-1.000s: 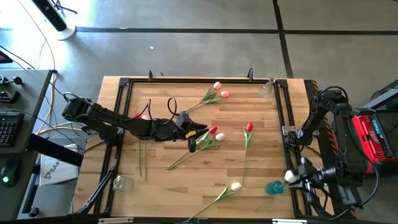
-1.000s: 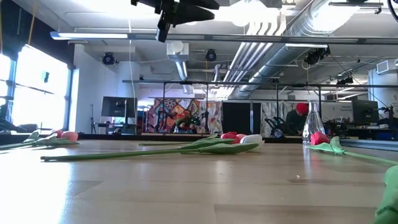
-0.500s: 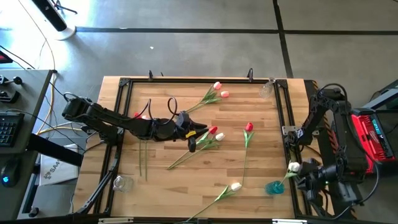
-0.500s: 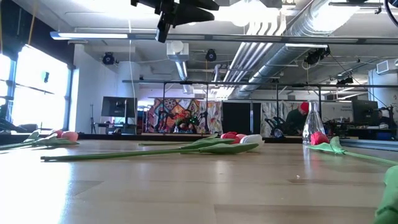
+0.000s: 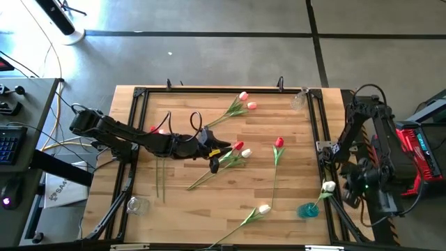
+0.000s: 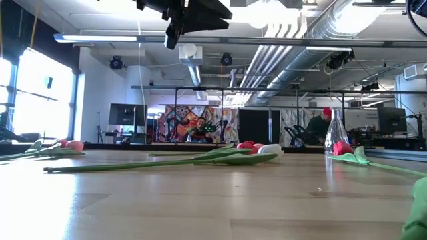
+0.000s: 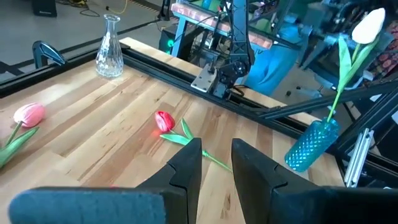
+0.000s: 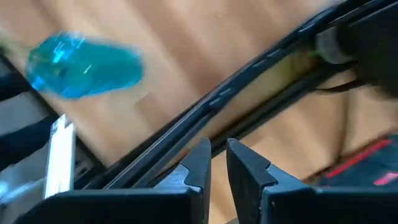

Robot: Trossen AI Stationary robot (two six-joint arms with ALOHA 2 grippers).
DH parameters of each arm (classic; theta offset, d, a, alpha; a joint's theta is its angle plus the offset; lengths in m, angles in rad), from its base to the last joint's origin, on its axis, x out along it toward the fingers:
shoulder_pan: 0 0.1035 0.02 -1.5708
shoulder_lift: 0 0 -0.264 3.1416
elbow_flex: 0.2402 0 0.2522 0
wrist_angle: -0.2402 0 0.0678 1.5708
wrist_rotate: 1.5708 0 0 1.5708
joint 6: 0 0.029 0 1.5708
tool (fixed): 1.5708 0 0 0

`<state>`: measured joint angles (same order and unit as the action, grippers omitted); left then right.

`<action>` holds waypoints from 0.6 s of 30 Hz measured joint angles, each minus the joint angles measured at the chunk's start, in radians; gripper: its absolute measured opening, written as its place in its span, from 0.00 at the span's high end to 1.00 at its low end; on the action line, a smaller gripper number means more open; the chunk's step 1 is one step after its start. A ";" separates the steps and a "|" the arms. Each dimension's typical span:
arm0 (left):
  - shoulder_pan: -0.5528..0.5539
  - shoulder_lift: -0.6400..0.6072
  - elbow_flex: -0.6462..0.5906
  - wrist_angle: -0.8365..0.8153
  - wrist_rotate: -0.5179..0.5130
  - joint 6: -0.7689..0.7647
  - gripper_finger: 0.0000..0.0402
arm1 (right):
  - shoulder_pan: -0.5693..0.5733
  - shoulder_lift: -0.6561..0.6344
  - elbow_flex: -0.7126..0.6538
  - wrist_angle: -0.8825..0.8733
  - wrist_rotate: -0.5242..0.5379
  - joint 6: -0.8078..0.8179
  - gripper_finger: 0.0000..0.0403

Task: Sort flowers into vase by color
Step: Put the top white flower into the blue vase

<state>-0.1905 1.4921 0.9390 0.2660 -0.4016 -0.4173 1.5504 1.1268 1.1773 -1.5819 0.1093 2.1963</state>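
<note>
A white tulip (image 5: 329, 186) stands tilted with its stem in the blue vase (image 5: 307, 209) at the table's near right corner; the left wrist view shows both, the tulip (image 7: 367, 25) and the vase (image 7: 309, 146). Other tulips lie flat on the table: a red and white pair (image 5: 240, 150), a red one (image 5: 279, 143), a white one (image 5: 263, 208) and a pink pair (image 5: 244, 100). My left gripper (image 5: 215, 162) (image 7: 217, 149) hovers over the red and white pair, narrowly open and empty. My right gripper (image 5: 348, 197) (image 8: 216, 149) is over the table's right rail beside the blue vase (image 8: 84, 62), narrowly open and empty.
A clear glass vase (image 5: 298, 101) stands at the far right corner, and another clear vase (image 5: 137, 205) is at the near left corner. Black frame rails (image 5: 322, 139) run along the table's sides. More tulips (image 5: 155, 130) lie under my left arm.
The white tulip, a second ago at my right gripper beside the blue vase, now stands in the vase on its own. My right gripper has drawn away from it, toward the table's right and far side. My left arm has sunk slightly.
</note>
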 joint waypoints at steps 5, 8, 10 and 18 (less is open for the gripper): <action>0.000 0.000 0.000 -0.026 0.037 0.000 0.82 | -0.041 -0.091 0.001 0.005 0.065 -0.041 0.90; 0.000 0.000 0.000 -0.038 0.068 0.000 0.82 | -0.068 -0.139 0.001 0.012 0.167 -0.047 0.90; 0.000 0.000 0.000 -0.050 0.094 0.001 0.82 | -0.087 -0.171 0.001 0.010 0.245 -0.059 0.90; 0.000 0.000 0.000 -0.095 0.199 -0.024 0.82 | -0.168 -0.299 0.001 0.011 0.586 -0.081 0.90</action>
<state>-0.1909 1.4921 0.9390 0.1706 -0.2028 -0.4411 1.3820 0.8281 1.1778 -1.5712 0.6949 2.1153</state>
